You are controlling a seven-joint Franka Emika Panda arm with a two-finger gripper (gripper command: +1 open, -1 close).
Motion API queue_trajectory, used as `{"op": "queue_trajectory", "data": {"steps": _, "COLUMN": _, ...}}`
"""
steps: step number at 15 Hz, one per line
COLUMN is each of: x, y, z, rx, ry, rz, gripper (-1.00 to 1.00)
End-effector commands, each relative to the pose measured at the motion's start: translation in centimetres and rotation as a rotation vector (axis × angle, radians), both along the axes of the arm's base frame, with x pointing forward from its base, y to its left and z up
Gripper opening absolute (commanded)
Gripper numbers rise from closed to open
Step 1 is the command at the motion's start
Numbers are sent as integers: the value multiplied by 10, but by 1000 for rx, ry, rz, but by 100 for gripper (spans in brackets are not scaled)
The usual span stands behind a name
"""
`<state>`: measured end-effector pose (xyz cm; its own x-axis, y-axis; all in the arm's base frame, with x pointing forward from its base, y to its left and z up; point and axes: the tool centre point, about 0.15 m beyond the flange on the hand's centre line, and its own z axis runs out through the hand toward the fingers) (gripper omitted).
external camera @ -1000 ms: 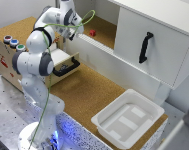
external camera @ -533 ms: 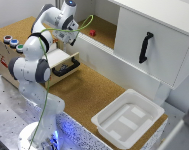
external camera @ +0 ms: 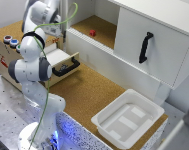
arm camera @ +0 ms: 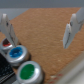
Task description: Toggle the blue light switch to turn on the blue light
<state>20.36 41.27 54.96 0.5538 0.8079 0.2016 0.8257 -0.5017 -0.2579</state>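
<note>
My two pale gripper (arm camera: 37, 31) fingers (arm camera: 70, 31) stand wide apart with nothing between them, hanging over brown cork-textured board. The small round blue light switch (arm camera: 16, 52), a blue cap in a pale ring, lies low on the left of my wrist view, just beside my one finger (arm camera: 7, 31) and not under either tip. It sits in a tight row: the round red push-button (arm camera: 6, 44) touches the frame's left edge above it, and the round green push-button (arm camera: 29, 71) sits below it, near the bottom edge. In the exterior view the same row shows at the upper left, on top of the light wooden box (external camera: 4, 56), with the blue switch (external camera: 14, 43) in it and my arm's white links partly covering the box; the open drawer with the black handle (external camera: 67, 68) juts out beside it. My worry is the crowding. With fingers spread like this, a descent aimed a little off could land a tip on the red or green cap, or straddle the blue cap so neither finger presses it. The wrist picture is blurred, so I cannot judge my height above the caps; pushing down too fast could jam against the box top. I think closing my fingers first and centring one tip over the blue cap would be safer.
</note>
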Motion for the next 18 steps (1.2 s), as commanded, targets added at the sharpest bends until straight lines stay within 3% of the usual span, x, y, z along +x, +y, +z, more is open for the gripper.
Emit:
{"op": "queue_trajectory", "data": {"steps": 1, "x": -38, "y": 121, "z": 28, "rx": -275, "ry": -45, "rz": 129, "gripper": 100}}
{"op": "queue_trajectory", "data": {"steps": 6, "x": -69, "y": 172, "z": 17, "rx": -361, "ry": -85, "rz": 198, "gripper": 100}}
{"op": "queue_trajectory", "data": {"steps": 7, "x": -72, "y": 173, "z": 17, "rx": -365, "ry": -117, "rz": 188, "gripper": -100}}
{"op": "queue_trajectory", "data": {"steps": 9, "x": -80, "y": 170, "z": 13, "rx": -401, "ry": -173, "rz": 195, "gripper": -100}}
{"op": "queue_trajectory", "data": {"steps": 12, "x": -86, "y": 161, "z": 3, "rx": -449, "ry": -192, "rz": 193, "gripper": -100}}
{"op": "queue_trajectory", "data": {"steps": 18, "x": -74, "y": 136, "z": -21, "rx": -436, "ry": -137, "rz": 110, "gripper": -100}}
